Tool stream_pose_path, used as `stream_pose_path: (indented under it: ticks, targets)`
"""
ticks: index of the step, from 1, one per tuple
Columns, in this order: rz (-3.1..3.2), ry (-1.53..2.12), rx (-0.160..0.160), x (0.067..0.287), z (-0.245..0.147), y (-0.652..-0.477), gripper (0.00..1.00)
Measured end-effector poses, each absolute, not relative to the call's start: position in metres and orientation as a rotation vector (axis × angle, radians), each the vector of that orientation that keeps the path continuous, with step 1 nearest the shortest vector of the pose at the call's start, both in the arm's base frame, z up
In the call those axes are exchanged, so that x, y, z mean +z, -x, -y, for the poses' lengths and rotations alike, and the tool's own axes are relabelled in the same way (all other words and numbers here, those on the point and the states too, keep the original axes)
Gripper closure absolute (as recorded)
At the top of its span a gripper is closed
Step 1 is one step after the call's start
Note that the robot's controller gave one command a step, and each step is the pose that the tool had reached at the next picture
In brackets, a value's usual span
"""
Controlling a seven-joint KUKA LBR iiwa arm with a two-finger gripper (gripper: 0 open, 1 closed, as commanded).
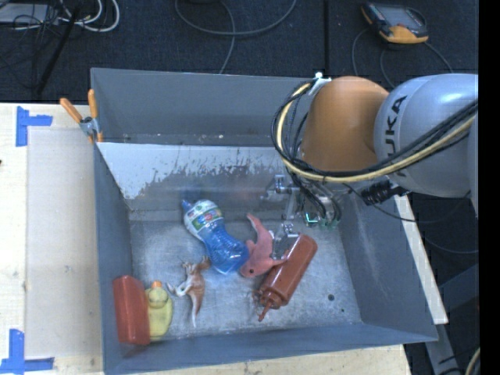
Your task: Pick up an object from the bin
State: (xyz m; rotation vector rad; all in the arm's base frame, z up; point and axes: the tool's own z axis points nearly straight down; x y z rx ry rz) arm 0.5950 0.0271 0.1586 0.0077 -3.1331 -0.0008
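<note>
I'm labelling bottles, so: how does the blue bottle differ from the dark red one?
The blue bottle is see-through and crumpled; the dark red bottle is opaque and smooth. The blue bottle bears a white label; the dark red bottle shows none. Both lie on their sides.

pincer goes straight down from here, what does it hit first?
Probably the upper end of the reddish-brown squeeze bottle, which lies right below the pincer. The pink toy animal lies close beside it on the view's left and might get clipped instead; depth is hard to judge from this angle.
</note>
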Motion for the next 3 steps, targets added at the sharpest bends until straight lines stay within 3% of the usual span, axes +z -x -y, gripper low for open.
stream_pose_path:
  ticks: [1, 2, 3]
  targets:
    - [3.141, -0.007, -0.001, 0.163, -0.027, -0.597, 0.00]
    - [3.143, 0.047, -0.001, 0.111, -0.092, -0.576, 0.00]
    - [3.139, -0.103, 0.001, 0.101, -0.168, -0.573, 0.00]
